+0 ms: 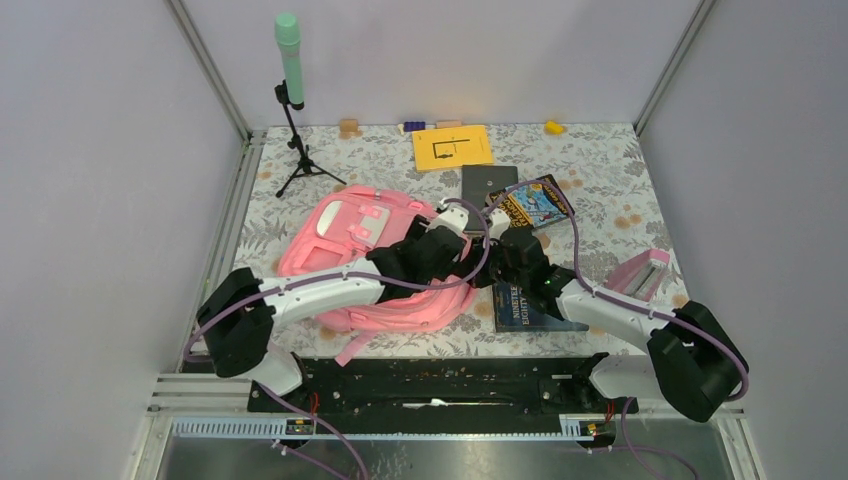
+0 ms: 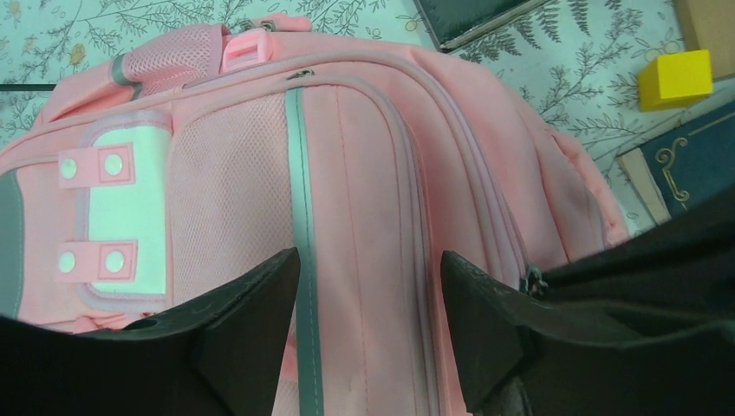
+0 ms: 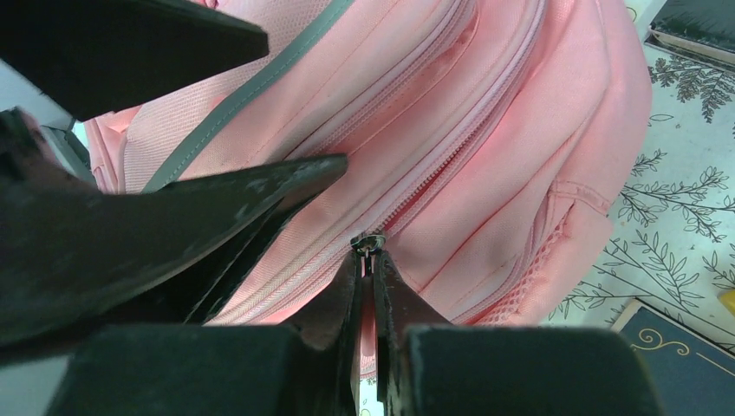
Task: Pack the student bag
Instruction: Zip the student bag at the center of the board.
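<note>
- Bag point(image 1: 335, 225) lies front-up on the table point(image 1: 600, 170), left of centre, beneath both wrists.
- Soft, light fabric; likely sags and bunches when tugged, so pin it while unzipping.
- Right gripper point(image 3: 368, 269) pinches the zip pull point(image 3: 368, 240), the best hold; left gripper point(image 2: 371, 269) stands spread over the front panel.
- Inside hidden; overhead, arms cover the zip.

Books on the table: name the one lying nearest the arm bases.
The dark blue book with pale lettering; the yellow book, grey book and colourful book lie farther back.
</note>
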Motion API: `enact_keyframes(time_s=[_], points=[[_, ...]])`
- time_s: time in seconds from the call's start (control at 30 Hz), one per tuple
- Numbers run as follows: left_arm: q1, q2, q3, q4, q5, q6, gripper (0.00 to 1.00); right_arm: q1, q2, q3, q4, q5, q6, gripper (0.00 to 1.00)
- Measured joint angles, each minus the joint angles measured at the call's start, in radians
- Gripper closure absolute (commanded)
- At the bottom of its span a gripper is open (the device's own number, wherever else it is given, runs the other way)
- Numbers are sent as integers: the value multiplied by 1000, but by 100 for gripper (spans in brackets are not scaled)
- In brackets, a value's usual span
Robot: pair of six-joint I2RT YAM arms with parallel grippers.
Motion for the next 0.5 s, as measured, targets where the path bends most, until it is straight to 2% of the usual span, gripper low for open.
enact_keyframes(time_s=[0.07, 0.17, 0.33, 0.37, 0.5], points=[[13, 28, 18, -1, 7, 1, 41, 0, -3, -2, 0, 0, 0, 100], [27, 82, 48, 1, 24, 5, 57, 0, -10, -2, -3, 1, 0, 100], [21, 103, 56, 13, 71, 24, 95, 0, -35, -2, -44, 5, -14, 100], [19, 100, 55, 19, 85, 27, 100, 0, -44, -2, -54, 7, -19, 100], [21, 54, 10, 61, 152, 55, 100, 2, -70, -2, -91, 10, -39, 100]])
